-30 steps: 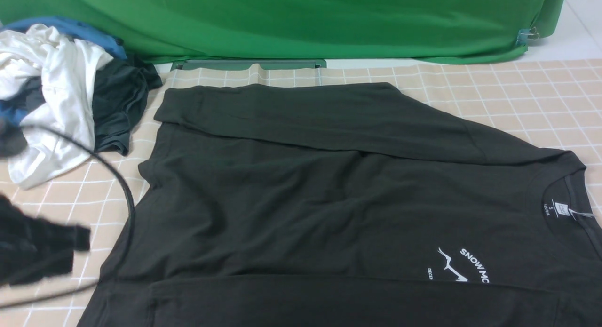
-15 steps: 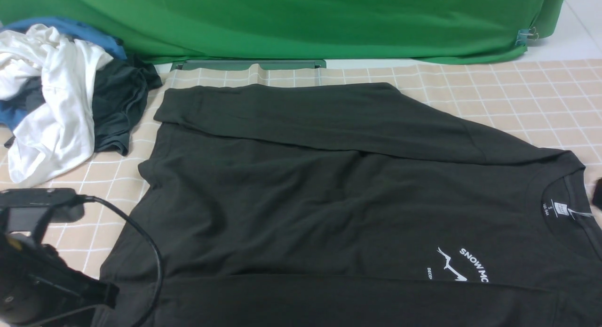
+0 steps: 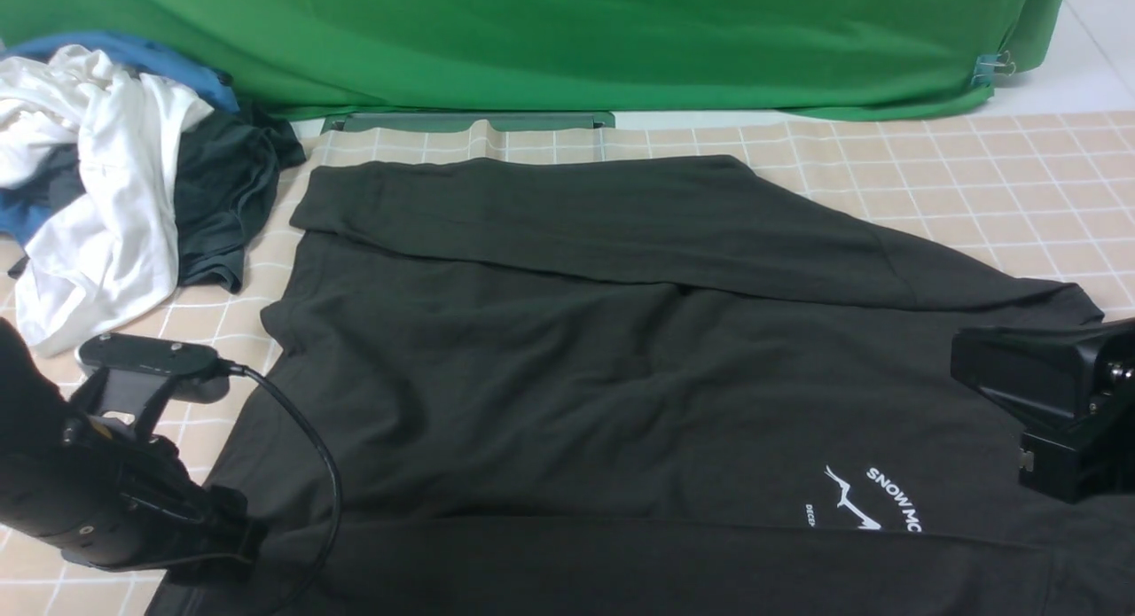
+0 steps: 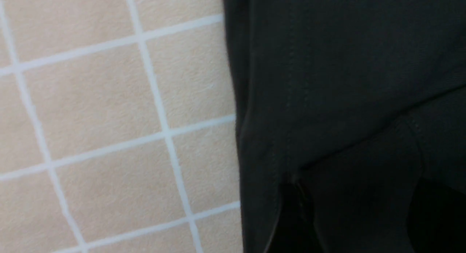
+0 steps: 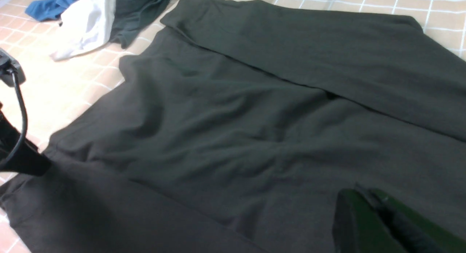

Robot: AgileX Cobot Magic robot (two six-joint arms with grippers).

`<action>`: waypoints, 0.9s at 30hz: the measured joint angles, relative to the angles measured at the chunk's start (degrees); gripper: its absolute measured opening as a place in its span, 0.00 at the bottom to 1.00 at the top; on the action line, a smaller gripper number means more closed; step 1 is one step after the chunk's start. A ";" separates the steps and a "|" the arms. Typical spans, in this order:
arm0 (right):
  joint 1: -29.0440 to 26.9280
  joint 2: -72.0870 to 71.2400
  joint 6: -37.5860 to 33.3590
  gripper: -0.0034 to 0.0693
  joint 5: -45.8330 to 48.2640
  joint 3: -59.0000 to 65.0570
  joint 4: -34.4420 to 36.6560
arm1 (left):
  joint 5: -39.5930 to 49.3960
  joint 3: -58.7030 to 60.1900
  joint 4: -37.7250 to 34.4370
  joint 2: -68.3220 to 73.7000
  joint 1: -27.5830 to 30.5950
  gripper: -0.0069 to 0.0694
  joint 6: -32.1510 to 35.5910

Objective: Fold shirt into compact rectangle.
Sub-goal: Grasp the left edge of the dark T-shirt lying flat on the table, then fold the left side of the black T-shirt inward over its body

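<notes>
Your left gripper [image 4: 364, 216] is holding its jaws apart over the stitched hem edge of the black shirt [image 3: 550, 385]; your right gripper [image 5: 378, 205] is keeping its jaws together above the body. The soft, matte shirt is lying spread and wrinkled on a beige, white-gridded cloth [image 3: 975, 173], its sleeves running lengthwise across it. A white chest print [image 3: 856, 501] is showing a jagged mountain line and "SNOW" — the lettering cut off by a fold. Crumpled white [image 3: 124, 191], blue [image 3: 133, 53] and dark garments [image 3: 226, 199] are lying beyond your left gripper.

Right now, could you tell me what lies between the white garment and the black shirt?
The dark grey-teal garment, beside a strip of tablecloth; the front view shows it.
</notes>
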 joint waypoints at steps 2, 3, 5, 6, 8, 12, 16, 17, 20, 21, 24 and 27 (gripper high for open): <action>0.00 0.11 -0.06 0.10 -0.36 0.00 0.00 | -0.38 0.00 -0.17 0.98 0.00 0.61 0.34; 0.00 0.13 -0.12 0.10 -0.36 0.00 0.00 | -0.53 0.00 -0.17 1.63 0.00 0.61 0.39; 0.00 0.13 -0.23 0.10 -0.41 0.00 0.00 | -0.85 0.00 -0.18 2.90 0.00 0.61 0.46; 0.00 0.13 -0.30 0.10 -0.51 0.00 0.00 | -1.22 0.00 -0.18 3.98 0.00 0.61 0.52; 0.00 0.13 -0.38 0.10 -0.55 0.00 0.00 | -1.74 0.00 -0.23 5.19 0.00 0.61 0.52; 0.00 0.18 -1.38 0.10 -1.12 0.07 0.00 | -1.91 -0.17 -0.28 7.11 0.00 0.60 1.02; 0.00 0.18 -1.52 0.10 -3.21 0.96 0.00 | -1.77 -0.56 0.64 7.69 0.05 0.44 1.71; 0.00 0.18 -1.52 0.10 -3.53 1.25 0.00 | -1.54 -0.62 0.69 7.69 0.05 0.37 1.76; 0.00 0.18 -1.52 0.10 -3.89 2.04 0.00 | -0.43 -0.73 -0.29 7.47 0.05 0.19 1.81; 0.00 0.18 -1.52 0.10 -3.89 2.20 0.00 | -0.14 -0.73 -0.34 7.26 0.05 0.16 1.81; 0.00 0.18 -1.62 0.10 -4.17 2.31 0.00 | 4.13 -1.23 -0.45 5.85 0.05 0.14 1.41; 0.00 0.18 -1.62 0.10 -4.97 2.37 0.00 | 7.30 -1.59 -0.40 2.57 0.05 0.14 0.04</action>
